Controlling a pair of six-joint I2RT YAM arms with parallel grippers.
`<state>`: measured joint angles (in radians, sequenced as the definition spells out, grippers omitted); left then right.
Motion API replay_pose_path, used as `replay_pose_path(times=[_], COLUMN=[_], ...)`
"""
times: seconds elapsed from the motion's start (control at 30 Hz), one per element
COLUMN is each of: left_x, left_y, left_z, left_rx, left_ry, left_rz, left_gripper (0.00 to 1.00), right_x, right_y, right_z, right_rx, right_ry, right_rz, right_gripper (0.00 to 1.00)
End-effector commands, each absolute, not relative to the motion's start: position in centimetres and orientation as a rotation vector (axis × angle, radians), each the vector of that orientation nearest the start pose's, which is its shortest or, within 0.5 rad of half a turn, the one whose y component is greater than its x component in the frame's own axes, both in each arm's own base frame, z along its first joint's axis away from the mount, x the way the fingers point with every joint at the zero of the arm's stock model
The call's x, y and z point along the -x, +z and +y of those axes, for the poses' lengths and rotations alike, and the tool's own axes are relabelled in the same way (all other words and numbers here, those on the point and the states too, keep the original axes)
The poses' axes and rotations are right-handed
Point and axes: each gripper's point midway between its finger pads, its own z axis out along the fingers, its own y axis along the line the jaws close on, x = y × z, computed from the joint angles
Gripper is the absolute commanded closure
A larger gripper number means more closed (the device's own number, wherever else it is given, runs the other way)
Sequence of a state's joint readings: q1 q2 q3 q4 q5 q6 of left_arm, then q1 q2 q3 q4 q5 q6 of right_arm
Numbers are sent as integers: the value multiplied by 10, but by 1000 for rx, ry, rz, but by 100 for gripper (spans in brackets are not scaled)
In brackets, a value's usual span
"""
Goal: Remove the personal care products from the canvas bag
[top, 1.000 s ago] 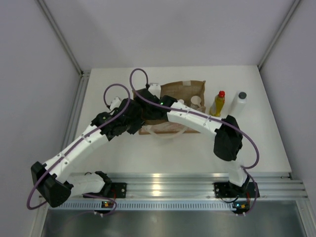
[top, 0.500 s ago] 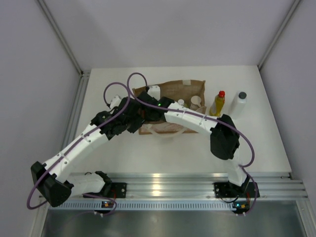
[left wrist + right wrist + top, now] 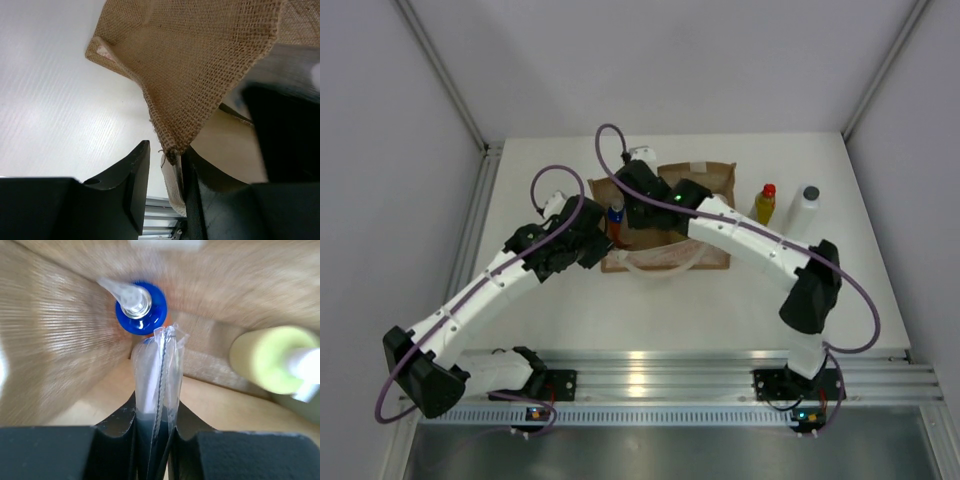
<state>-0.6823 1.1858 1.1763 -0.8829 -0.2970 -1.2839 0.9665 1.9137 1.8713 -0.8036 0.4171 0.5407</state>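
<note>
The tan canvas bag point(image 3: 705, 180) stands mid-table with its mouth open upward. My left gripper point(image 3: 164, 150) is shut on the bag's near-left edge point(image 3: 200, 60) and cream strap, holding that corner up off the table. Inside the bag, my right gripper point(image 3: 155, 407) is shut on a clear plastic item beside the orange bottle with the blue top point(image 3: 141, 310); that bottle point(image 3: 616, 214) shows at the bag's left side. A blurred pale green pump bottle point(image 3: 270, 360) lies to its right inside the bag. The yellow red-capped bottle point(image 3: 765, 203) and the tall white grey-capped bottle point(image 3: 803, 210) stand right of the bag.
A cream loop handle point(image 3: 655, 265) spills toward the arms from the bag's mouth. Grey walls close in the white table point(image 3: 540, 300) on the left, right and far sides. A metal rail point(image 3: 650, 365) runs along the near edge.
My right gripper has shut on the clear plastic item and drawn up and back; the blue-topped bottle now shows at the bag's left. Its elbow swung right. The left arm has stayed put.
</note>
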Motion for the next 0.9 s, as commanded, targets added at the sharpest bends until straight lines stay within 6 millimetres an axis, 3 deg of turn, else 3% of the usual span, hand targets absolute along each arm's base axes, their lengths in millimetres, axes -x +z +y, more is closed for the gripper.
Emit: replay_pose_path(times=[0.0,0.37,0.63,0.8,0.87], left_x=[-259,-263,-264,-265,-267], left_y=[220,216,213,214,214], left_z=[-191,-198,-201,-202,-202], left_rx=[848,828,822,816,812], left_ry=[-531,-524,-518,-516,-515], left_rz=[2314,2347,2360,2361,2362], left_gripper=[64,64,64,64,64], right_x=[-321,-302,-300,-296,-296], right_y=[300,363,388,417,427], right_z=[346,301,272,234,208], right_rx=[276,257,230,145,92], right_ry=[381,480,450,429,371], right_rz=[2141,2028,1961,1902,1870], right_gripper=[100,100,100,100,100])
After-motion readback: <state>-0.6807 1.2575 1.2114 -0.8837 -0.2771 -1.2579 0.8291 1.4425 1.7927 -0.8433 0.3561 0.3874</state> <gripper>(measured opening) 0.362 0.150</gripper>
